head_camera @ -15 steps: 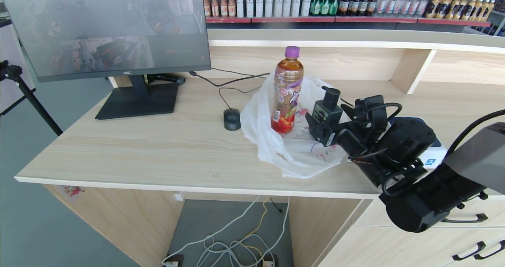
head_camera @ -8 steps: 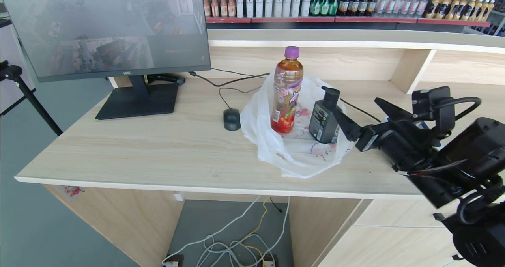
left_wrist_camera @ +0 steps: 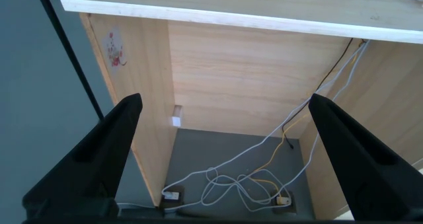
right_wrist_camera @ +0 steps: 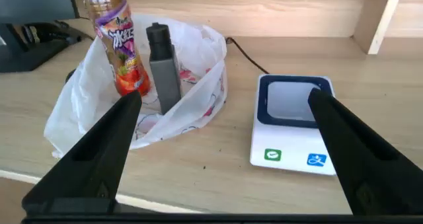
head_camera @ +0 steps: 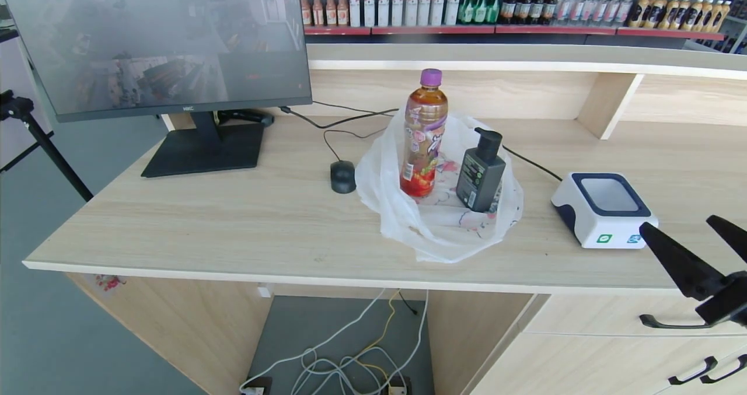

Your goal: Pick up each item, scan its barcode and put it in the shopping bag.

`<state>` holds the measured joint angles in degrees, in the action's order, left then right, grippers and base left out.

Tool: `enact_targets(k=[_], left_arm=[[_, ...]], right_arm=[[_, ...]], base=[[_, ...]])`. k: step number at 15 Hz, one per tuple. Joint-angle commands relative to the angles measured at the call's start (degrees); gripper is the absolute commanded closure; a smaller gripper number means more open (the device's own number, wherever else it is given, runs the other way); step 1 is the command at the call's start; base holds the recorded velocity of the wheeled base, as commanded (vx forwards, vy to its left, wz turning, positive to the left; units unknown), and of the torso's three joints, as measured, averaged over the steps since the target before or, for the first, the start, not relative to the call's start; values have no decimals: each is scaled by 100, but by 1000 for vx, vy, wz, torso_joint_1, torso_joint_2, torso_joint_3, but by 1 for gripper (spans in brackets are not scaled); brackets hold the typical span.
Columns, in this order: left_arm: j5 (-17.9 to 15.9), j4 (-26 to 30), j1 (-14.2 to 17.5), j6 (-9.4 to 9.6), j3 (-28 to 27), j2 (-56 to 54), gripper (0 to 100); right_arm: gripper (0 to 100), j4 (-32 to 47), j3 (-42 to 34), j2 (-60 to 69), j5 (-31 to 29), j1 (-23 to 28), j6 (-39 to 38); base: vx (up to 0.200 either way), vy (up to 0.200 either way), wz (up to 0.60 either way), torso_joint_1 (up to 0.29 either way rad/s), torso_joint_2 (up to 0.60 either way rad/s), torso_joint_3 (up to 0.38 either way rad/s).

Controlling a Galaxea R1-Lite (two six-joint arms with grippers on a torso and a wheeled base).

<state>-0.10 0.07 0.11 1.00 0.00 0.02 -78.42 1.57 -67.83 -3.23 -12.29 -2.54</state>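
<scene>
Left pincer [left_wrist_camera: 225, 98] hangs below the bench [head_camera: 233, 220] top, spread wide and empty; probably parked clear of the work. Mid-bench, the shopping bag [head_camera: 443, 234] lies with its mouth splayed, so items stand in it: drink bottle [head_camera: 423, 132] and pump bottle [head_camera: 480, 173] are upright inside, side by side. Scanner [head_camera: 604, 208] sits just right of the bag, window up. Right pincer [head_camera: 676, 223] is near the scanner, wide, holding nothing. You look done.
</scene>
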Motion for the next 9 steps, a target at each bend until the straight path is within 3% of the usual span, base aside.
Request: enact_targets(k=[1, 4, 9], left_arm=[[1, 1, -2, 6, 0, -2, 0], [1, 1, -2, 6, 0, -2, 0], [1, 1, -2, -3, 0, -2, 0]], right_arm=[[0, 1242, -157, 1246, 15, 130, -107], [0, 3246, -157, 2248, 15, -230, -19], [0, 7201, -157, 5421, 15, -406, 377]], base=[[0, 0, 0, 0, 0, 0], [0, 0, 0, 0, 0, 0], [0, 0, 0, 0, 0, 0]])
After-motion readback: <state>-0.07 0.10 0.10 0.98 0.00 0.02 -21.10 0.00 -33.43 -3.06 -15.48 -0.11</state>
